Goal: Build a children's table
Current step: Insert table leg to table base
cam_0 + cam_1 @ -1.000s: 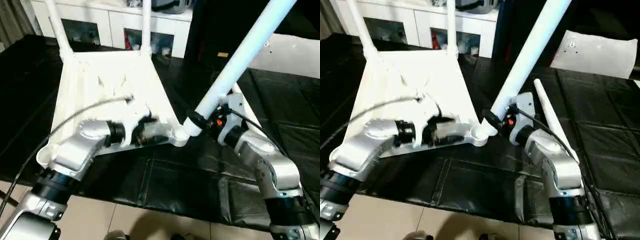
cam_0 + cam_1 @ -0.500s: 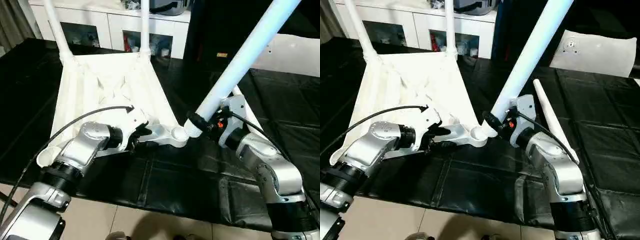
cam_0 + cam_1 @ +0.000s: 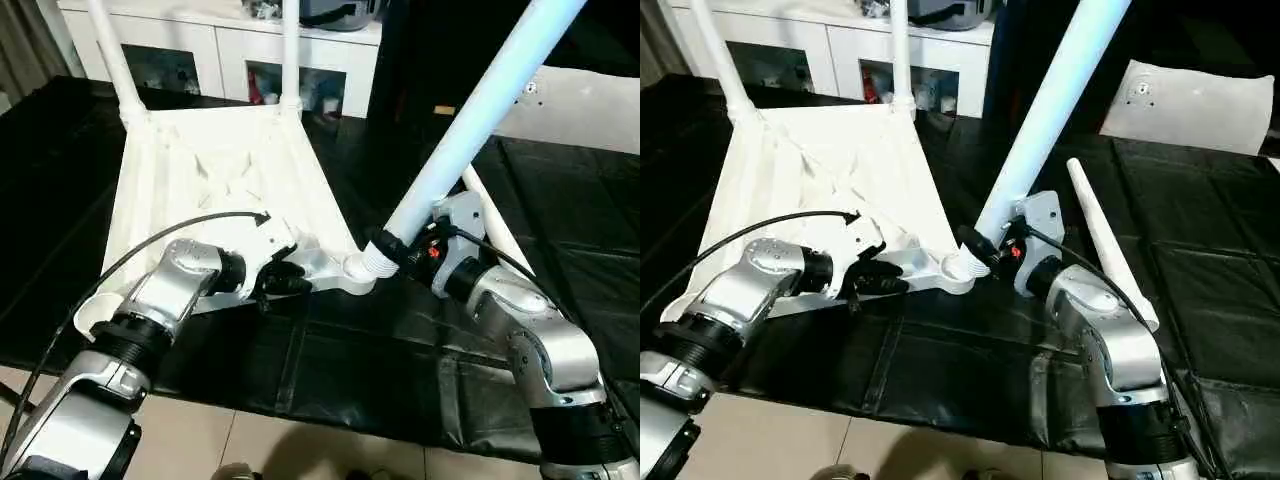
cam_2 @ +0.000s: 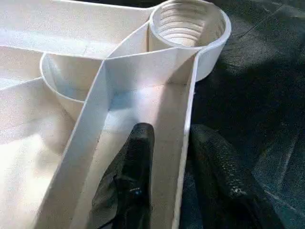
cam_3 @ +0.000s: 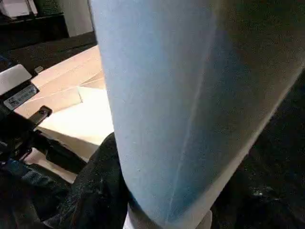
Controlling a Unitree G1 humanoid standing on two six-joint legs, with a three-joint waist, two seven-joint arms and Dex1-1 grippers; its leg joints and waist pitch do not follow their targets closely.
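Nearest the robot, a strip of pale floor (image 3: 250, 430) is seen below the front edge of the black mat (image 3: 330, 370), which spreads wide and bare to both sides.

The children's table (image 3: 215, 175) lies upside down on the mat, its ribbed underside facing up. The left gripper (image 3: 283, 280) is set at the table's near edge: in the left wrist view one black finger (image 4: 131, 176) lies inside a channel between ribs and the other (image 4: 221, 171) outside the rim wall, so the thin wall stands between the closing jaws, not yet pinched. Just beyond the fingers the near corner socket (image 4: 188, 21) is seen as a round, threaded cup.

At that socket the threaded end of a long white leg (image 3: 470, 120) is met; the leg leans up and away to the right. It is held low down by the right gripper (image 3: 400, 250), its black fingers clamped around the shaft just above the thread. Whether the thread has entered the cup cannot be told.

A loose leg (image 3: 1105, 240) lies on the mat beside the right forearm, clear of the table.

At the table's far corners two legs (image 3: 290, 50) stand upright in their sockets. Behind them a white cabinet (image 3: 200, 50) with glass doors closes off the far side, and a flat white panel (image 3: 1185, 105) lies at the right rear.
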